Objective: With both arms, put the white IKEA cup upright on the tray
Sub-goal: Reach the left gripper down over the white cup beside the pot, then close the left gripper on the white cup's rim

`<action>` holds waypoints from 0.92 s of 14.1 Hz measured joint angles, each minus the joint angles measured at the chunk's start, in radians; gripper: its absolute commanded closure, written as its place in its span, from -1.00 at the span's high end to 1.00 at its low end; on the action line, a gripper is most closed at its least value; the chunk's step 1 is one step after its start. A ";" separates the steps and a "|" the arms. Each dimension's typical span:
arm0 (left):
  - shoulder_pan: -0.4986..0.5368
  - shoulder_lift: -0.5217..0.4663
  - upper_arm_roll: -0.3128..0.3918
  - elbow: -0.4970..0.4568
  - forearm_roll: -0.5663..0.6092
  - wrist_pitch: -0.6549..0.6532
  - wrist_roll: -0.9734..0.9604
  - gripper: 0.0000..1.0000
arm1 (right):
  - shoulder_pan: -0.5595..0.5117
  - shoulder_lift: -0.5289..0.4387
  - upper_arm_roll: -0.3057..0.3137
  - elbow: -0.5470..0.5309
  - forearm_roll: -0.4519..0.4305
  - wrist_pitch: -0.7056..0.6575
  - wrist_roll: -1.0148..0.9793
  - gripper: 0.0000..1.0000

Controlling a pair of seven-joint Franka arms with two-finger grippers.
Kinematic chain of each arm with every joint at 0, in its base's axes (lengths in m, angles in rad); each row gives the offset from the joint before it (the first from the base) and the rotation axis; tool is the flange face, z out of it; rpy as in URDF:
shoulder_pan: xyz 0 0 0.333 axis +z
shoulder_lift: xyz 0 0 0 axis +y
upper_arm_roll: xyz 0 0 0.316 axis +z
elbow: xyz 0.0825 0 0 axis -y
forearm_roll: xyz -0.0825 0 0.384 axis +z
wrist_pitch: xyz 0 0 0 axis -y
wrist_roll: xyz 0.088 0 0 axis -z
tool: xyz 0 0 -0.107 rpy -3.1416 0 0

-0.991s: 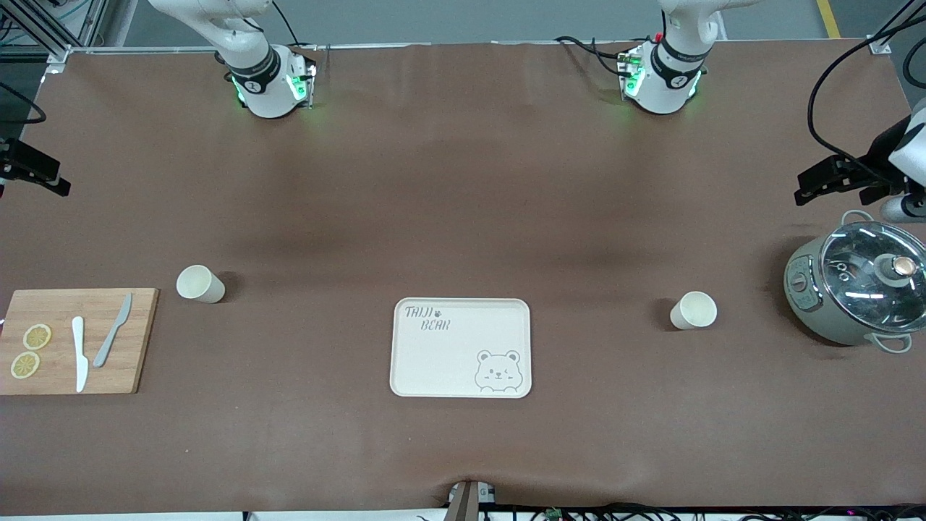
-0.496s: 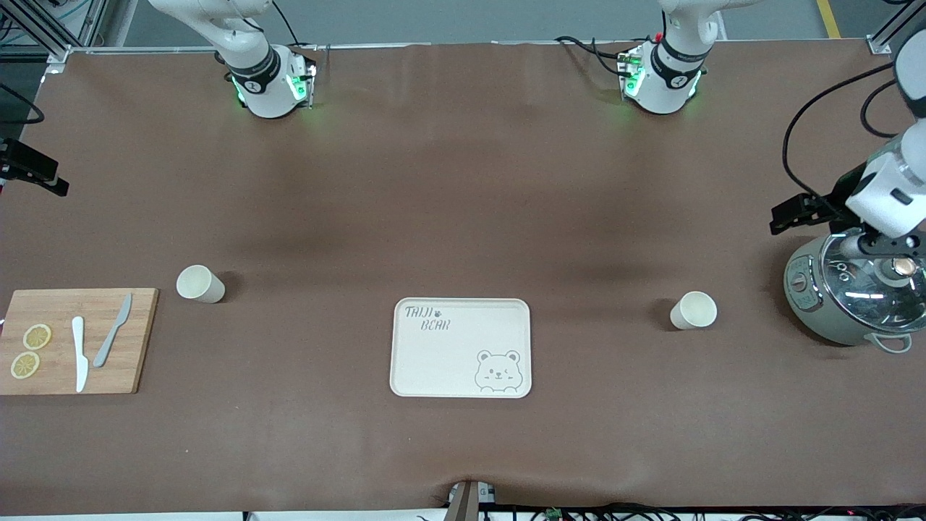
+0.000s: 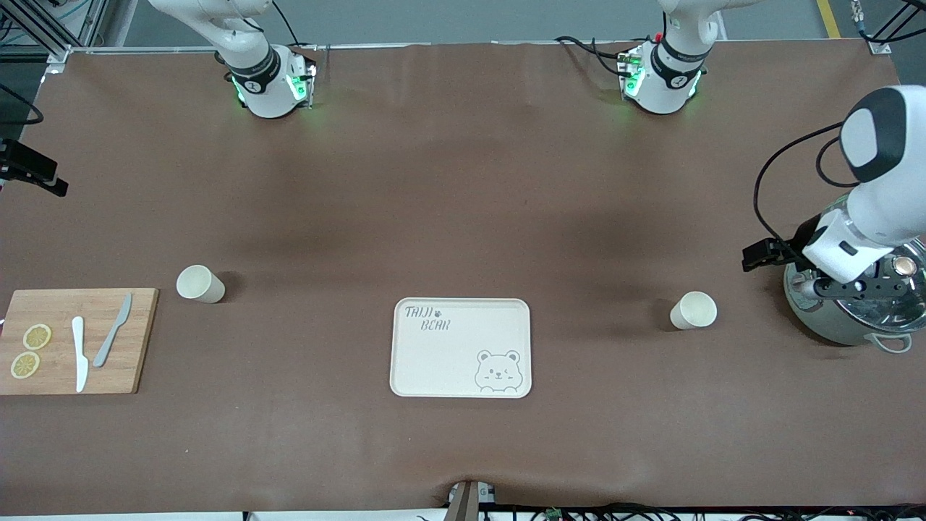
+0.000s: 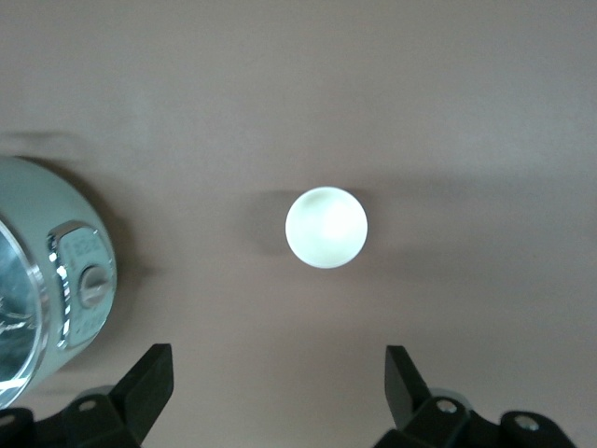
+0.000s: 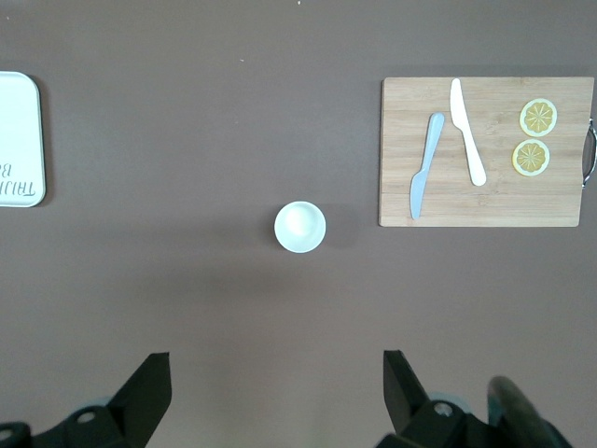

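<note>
The left gripper [image 4: 277,392], fingers apart, hangs over the pot [image 3: 854,318] beside a cup [image 3: 693,310]; the right gripper [image 5: 277,392], also spread, is above the other cup [image 5: 299,227].

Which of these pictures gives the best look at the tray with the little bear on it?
The front view: the whole tray shows, bear drawing and lettering included. The right wrist view catches only one end of it at the picture's edge. The left wrist view shows none of it.

Robot lab: 2 arms [image 3: 872,181] bolted to brown-covered table [image 3: 463,202].
</note>
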 measured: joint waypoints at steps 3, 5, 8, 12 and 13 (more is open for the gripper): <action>0.000 0.033 0.001 -0.045 0.000 0.096 0.000 0.95 | 0.000 0.000 0.000 0.000 0.000 0.000 0.000 1.00; 0.001 0.068 0.001 -0.058 0.000 0.161 0.000 0.91 | 0.000 0.000 0.000 0.000 0.000 0.000 0.000 1.00; 0.001 0.133 0.001 -0.081 0.000 0.275 0.000 0.85 | 0.000 0.000 0.000 0.000 0.000 0.000 0.000 1.00; 0.001 0.222 0.001 -0.150 0.000 0.448 0.000 0.67 | 0.000 0.000 0.000 0.000 0.000 0.000 0.000 1.00; 0.001 0.236 0.001 -0.163 0.000 0.471 0.000 0.47 | 0.000 0.000 0.000 0.000 0.000 0.000 0.000 1.00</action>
